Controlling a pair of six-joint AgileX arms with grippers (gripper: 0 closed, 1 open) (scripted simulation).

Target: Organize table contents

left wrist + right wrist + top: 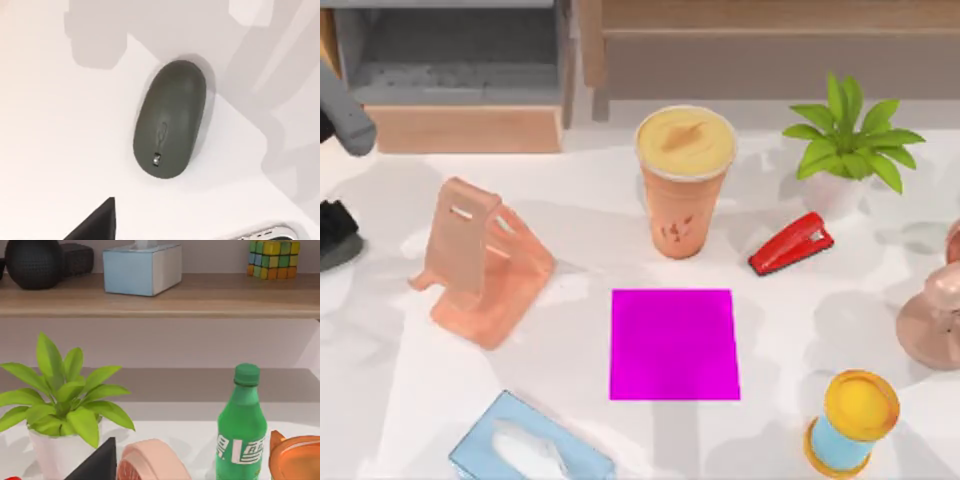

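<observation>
Tissue box (530,447), one, sits nearest the top camera at the tabletop's (570,330) near edge, left of one magenta pad (674,344). One orange cup (684,180) stands upright just beyond the pad; one red stapler (791,243), one potted plant (848,140), one phone stand (485,262) and one yellow-and-blue cylinder (851,420) surround it. The left arm (340,110) enters at the left edge.

Left wrist view: one dark grey mouse (170,119) lies directly below the left gripper, long axis slightly tilted. Judged nearer the left arm. One fingertip (97,222) shows; finger spread: cannot tell.

Right wrist view: one green bottle (242,430) stands by the plant. Right gripper's spread: cannot tell.
</observation>
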